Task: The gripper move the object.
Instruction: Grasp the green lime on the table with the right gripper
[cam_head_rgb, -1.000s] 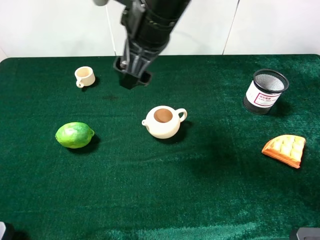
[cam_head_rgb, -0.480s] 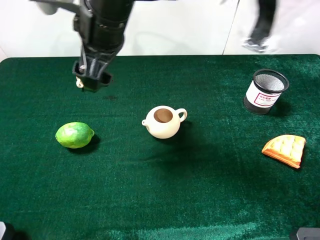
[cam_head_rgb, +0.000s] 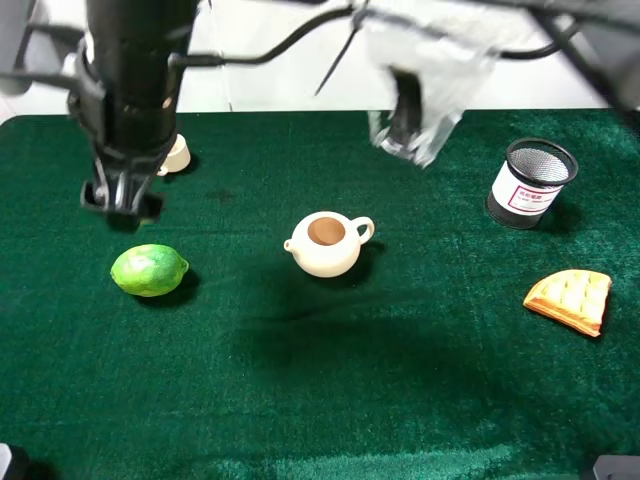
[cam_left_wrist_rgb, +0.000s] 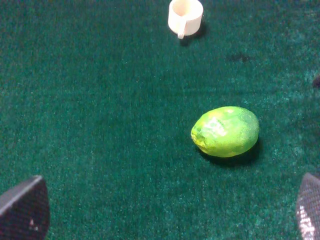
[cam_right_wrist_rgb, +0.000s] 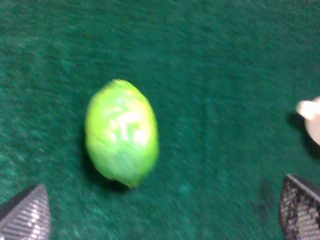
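Note:
The object, a glossy green lime-like fruit (cam_head_rgb: 149, 270), lies on the green cloth at the left. My right gripper (cam_head_rgb: 121, 200), a black claw on a thick black arm reaching across from the right, hangs just behind the fruit, between it and the small cream cup (cam_head_rgb: 176, 155). In the right wrist view the fruit (cam_right_wrist_rgb: 121, 132) lies ahead of the open right gripper (cam_right_wrist_rgb: 160, 210), and nothing sits between the fingertips. The left wrist view shows the fruit (cam_left_wrist_rgb: 226, 131) and cup (cam_left_wrist_rgb: 185, 16) farther off, beyond the wide-open, empty left gripper (cam_left_wrist_rgb: 165, 210).
A cream teapot (cam_head_rgb: 327, 243) stands mid-table. A black mesh cup with a label (cam_head_rgb: 531, 183) is at the back right, and an orange waffle-like piece (cam_head_rgb: 570, 298) lies in front of it. A blurred piece of clear plastic hangs over the back of the table.
The right arm has swept leftward from behind the teapot, past the cup, and come forward toward the fruit. The fruit, teapot and cup have not moved.

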